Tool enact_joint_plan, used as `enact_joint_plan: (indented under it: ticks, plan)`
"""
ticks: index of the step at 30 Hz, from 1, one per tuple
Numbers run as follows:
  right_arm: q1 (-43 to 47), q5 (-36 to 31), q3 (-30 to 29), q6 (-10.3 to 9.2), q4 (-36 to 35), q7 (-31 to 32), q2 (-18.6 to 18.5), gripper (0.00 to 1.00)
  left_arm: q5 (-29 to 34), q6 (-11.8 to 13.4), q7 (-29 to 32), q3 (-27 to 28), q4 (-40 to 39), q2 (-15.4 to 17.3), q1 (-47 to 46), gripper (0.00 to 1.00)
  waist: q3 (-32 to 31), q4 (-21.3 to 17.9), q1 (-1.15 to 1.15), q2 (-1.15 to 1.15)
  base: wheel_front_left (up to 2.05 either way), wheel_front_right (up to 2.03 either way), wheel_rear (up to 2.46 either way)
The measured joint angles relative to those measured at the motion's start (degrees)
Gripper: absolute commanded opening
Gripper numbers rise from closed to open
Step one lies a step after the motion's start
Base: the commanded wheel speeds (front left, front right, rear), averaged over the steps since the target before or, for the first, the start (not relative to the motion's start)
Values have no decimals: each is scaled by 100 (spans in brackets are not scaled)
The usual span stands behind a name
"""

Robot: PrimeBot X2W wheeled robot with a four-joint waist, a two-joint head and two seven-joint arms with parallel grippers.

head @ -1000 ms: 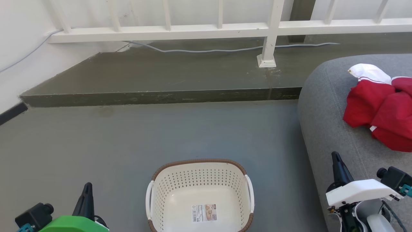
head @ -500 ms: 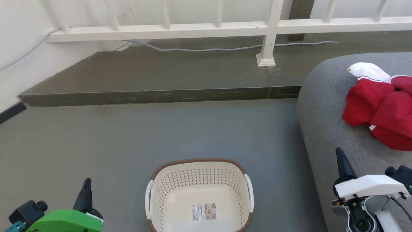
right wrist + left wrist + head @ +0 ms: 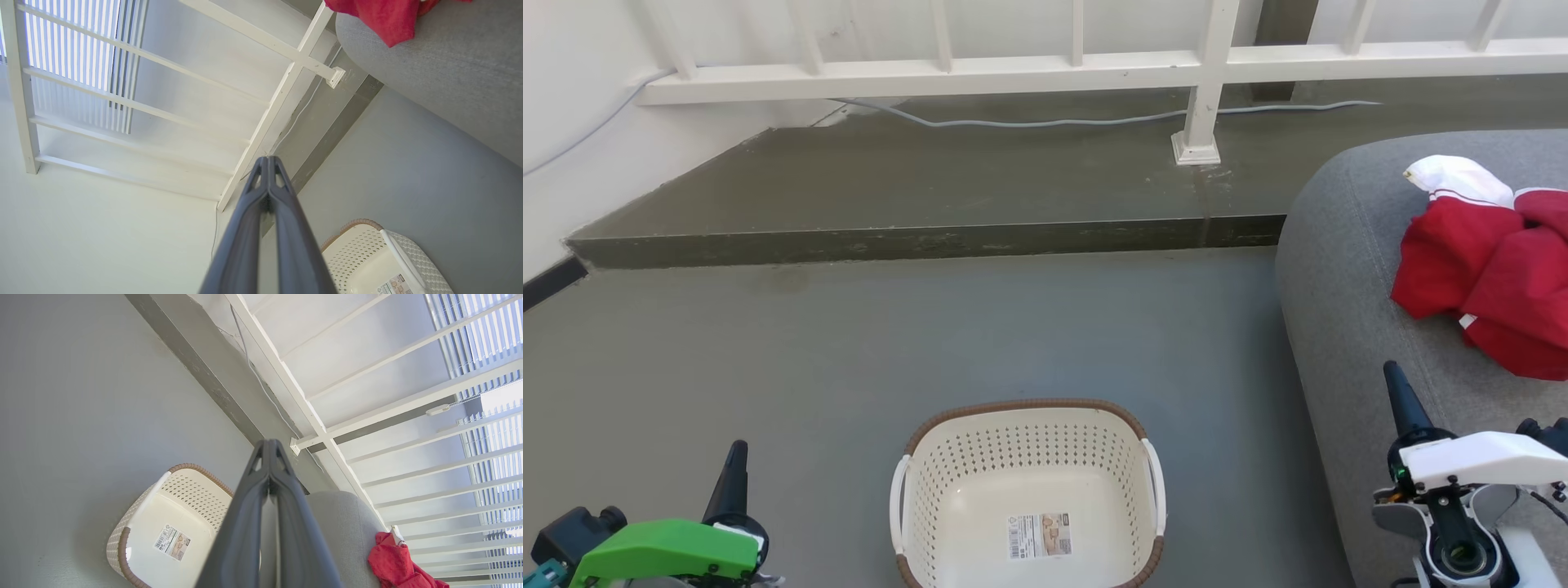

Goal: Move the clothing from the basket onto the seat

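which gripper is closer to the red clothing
The right gripper, white-cased, by the seat holding the clothing; the green-cased left gripper sits on the basket's left side.

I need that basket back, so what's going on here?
The red clothing lies heaped on the grey seat, and the basket on the floor holds just its paper label, so the robot's move looks done. The left gripper and right gripper are both shut and hold nothing.

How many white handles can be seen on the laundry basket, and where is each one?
2. One handle is on the left side of the laundry basket, the other handle on its right side. None seems hidden.
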Motion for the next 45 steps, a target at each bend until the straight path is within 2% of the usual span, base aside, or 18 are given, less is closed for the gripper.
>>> enact_joint_plan:
  ticks: [37, 45]
  plan:
    - [-355, 2609, -658, 427, 163, 670, 94, 0, -2312, -545, 649, 580, 430, -343, -534, 0, 65, -42, 0, 0, 0, 0, 0]
    - [-355, 2650, -670, 427, 170, 694, 98, 0, -2353, -546, 650, 586, 470, -361, -556, 0, 65, -42, 0, 0, 0, 0, 0]
